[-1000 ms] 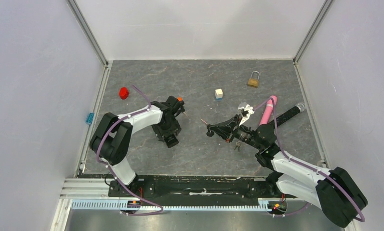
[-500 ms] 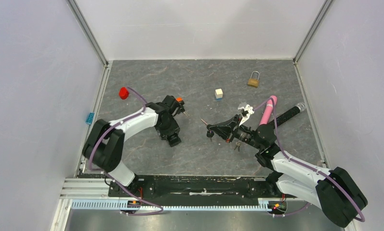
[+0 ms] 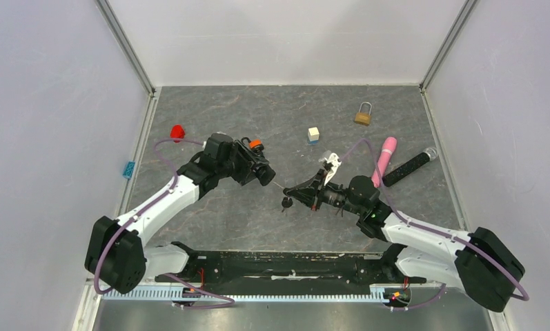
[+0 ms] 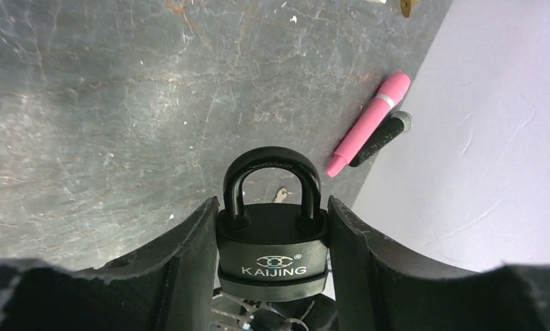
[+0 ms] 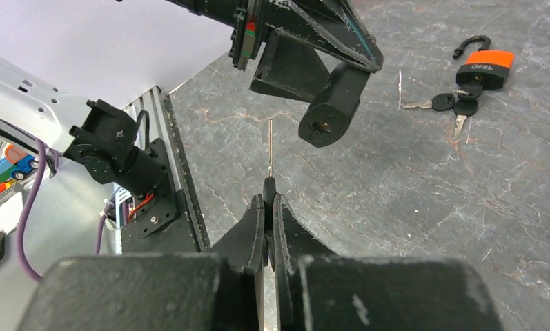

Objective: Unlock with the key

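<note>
The left gripper has lifted the black padlock it clamps, keyhole toward the key. The right gripper pinches that key, almost aligned for insertion.

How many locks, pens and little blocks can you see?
Padlocks: 3 - black padlock in the left hand, orange padlock, brass padlock.
Pens: 2 - pink pen, black pen.
Small blocks: 3 - red block, cream block, blue block.
Total: 8.
</note>
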You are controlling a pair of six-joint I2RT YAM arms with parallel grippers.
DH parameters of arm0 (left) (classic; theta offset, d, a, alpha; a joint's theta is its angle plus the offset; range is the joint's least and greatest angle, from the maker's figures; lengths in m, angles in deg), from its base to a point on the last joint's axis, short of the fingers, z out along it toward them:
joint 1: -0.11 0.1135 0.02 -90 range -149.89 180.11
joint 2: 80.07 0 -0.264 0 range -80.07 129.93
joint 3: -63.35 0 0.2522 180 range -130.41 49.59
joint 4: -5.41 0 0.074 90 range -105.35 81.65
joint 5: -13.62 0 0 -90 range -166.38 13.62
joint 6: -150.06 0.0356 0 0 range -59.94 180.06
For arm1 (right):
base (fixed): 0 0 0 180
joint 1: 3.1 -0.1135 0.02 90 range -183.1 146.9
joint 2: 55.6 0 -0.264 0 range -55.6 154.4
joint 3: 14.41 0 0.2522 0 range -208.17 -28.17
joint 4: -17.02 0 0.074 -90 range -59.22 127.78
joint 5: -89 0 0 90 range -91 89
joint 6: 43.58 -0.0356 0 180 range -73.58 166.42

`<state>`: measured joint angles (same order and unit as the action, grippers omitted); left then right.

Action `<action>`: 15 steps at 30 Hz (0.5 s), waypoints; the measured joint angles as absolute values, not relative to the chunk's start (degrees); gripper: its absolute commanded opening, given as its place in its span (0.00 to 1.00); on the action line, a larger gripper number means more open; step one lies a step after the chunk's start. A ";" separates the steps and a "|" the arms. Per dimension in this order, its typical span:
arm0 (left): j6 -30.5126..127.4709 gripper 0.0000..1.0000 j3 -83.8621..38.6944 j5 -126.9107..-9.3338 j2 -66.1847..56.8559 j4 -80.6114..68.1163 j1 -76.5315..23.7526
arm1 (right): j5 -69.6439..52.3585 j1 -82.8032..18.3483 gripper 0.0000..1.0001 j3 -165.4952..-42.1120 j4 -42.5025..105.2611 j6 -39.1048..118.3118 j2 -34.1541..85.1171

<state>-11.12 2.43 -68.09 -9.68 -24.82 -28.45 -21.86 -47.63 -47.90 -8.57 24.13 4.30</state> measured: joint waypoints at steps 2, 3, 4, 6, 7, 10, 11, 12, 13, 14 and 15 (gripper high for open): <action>-12.87 0.02 3.83 -66.52 -9.68 -23.29 -28.25 | -21.34 -48.07 0.00 -48.79 -7.83 24.09 5.85; -13.70 0.02 4.35 -65.90 -9.68 -22.63 -28.25 | -21.06 -48.16 0.00 -48.99 -7.61 24.00 6.35; -14.46 0.02 4.88 -65.31 -9.68 -21.91 -28.25 | -20.77 -48.27 0.00 -49.21 -7.26 23.96 7.03; -15.75 0.02 5.75 -64.39 -9.77 -20.47 -28.25 | -20.36 -48.33 0.00 -49.78 -6.54 23.68 8.45; -16.45 0.02 6.12 -63.98 -9.86 -19.84 -28.25 | -20.18 -48.36 0.00 -49.95 -6.27 23.50 9.00; -17.85 0.02 6.76 -63.39 -10.16 -18.61 -28.25 | -19.18 -48.38 0.00 -50.39 -5.29 22.80 10.38; -18.24 0.02 6.82 -63.08 -10.23 -18.29 -28.25 | -18.89 -48.38 0.00 -50.45 -5.07 22.45 10.64; -18.57 0.02 6.82 -62.80 -10.25 -17.98 -28.25 | -18.56 -48.38 0.00 -50.45 -4.96 22.15 10.94; -18.72 0.02 6.82 -62.65 -10.27 -17.65 -28.25 | -18.19 -48.38 0.00 -50.47 -4.81 21.97 11.12; -18.92 0.02 6.82 -62.56 -10.31 -17.35 -28.25 | -17.76 -48.38 0.00 -50.47 -4.68 21.53 11.29; -19.01 0.02 6.84 -62.49 -10.38 -17.15 -28.25 | -17.58 -48.38 0.00 -50.47 -4.68 21.34 11.45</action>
